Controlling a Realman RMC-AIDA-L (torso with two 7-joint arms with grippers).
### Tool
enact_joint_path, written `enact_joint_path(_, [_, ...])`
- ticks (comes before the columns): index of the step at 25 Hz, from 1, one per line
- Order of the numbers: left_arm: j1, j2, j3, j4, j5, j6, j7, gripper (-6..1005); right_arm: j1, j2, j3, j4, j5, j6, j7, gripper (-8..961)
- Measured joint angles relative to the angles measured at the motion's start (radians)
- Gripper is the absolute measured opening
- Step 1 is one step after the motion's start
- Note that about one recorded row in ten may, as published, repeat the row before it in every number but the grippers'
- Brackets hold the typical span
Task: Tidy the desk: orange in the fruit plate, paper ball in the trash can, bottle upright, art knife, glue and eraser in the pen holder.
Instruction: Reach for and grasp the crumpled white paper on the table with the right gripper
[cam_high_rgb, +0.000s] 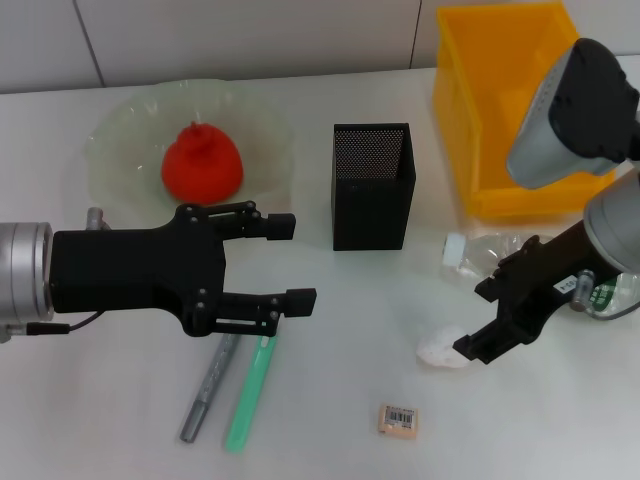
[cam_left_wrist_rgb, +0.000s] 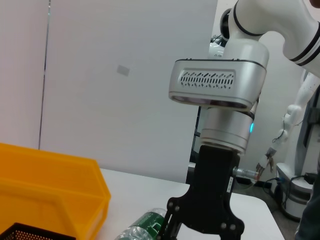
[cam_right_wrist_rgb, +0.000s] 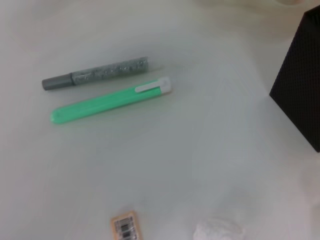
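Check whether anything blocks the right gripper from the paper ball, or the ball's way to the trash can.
Nothing visible blocks the grasp: the right gripper hangs right at the paper ball. The lying bottle sits between the ball and the trash can, so the ball must be lifted over it and the bin's near wall.

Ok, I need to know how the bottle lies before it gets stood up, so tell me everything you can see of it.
The bottle is clear, crinkled plastic with a green label and a white cap. It lies on its side on the white desk, in front of the yellow trash can, cap pointing toward the pen holder. The right arm covers most of its body, so whether it holds liquid cannot be told. The right hand hangs over the paper ball, just in front of the bottle.
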Motion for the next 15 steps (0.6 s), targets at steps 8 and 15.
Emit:
enact_joint_path(8, [0.004, -0.001, 0.001, -0.001, -0.001, 0.000, 0.000, 826, 0.010, 0.000, -0.062, 0.045, -0.008, 0.061, 0.000, 774])
enact_joint_path(15, [0.012, -0.004, 0.004, -0.002, -0.001, 0.002, 0.007, 825, 0.033, 0.001, -0.085, 0.110, -0.009, 0.090, 0.009, 774])
